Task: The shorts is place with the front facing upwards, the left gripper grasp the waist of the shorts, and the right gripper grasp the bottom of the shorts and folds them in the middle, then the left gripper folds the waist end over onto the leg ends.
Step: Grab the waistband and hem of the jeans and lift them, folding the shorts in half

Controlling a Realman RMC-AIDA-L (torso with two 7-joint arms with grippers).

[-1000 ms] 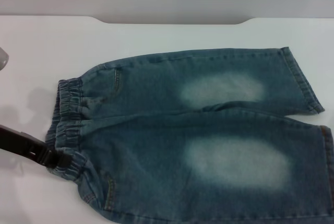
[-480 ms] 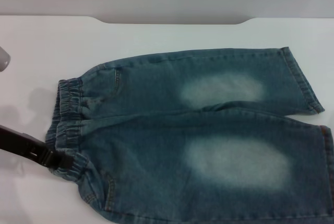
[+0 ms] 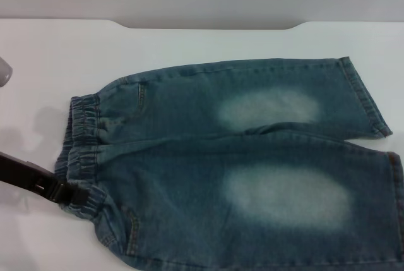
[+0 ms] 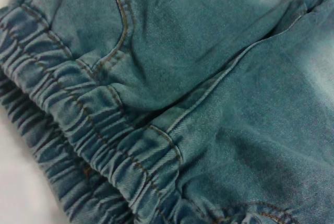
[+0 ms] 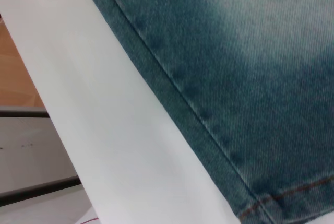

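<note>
The shorts (image 3: 240,170) lie flat on the white table (image 3: 189,43), blue denim with two pale patches. The waist of the shorts (image 3: 82,138) points left, and the leg ends (image 3: 366,97) lie at the right. My left gripper (image 3: 62,190) comes in from the lower left and touches the near part of the waistband. The left wrist view is filled by the puckered waistband (image 4: 78,130) and a pocket seam (image 4: 122,25). The right wrist view shows a side seam of the shorts (image 5: 250,78) with a stitched hem corner (image 5: 282,198) beside the table (image 5: 104,130). The right gripper is out of view.
The table's far edge (image 3: 208,26) has a shallow notch against a grey wall. A grey object (image 3: 3,72) shows at the left border. In the right wrist view the table edge drops off to a wooden surface (image 5: 15,72).
My left gripper has stayed still at the waistband. The shorts lie almost as before.
</note>
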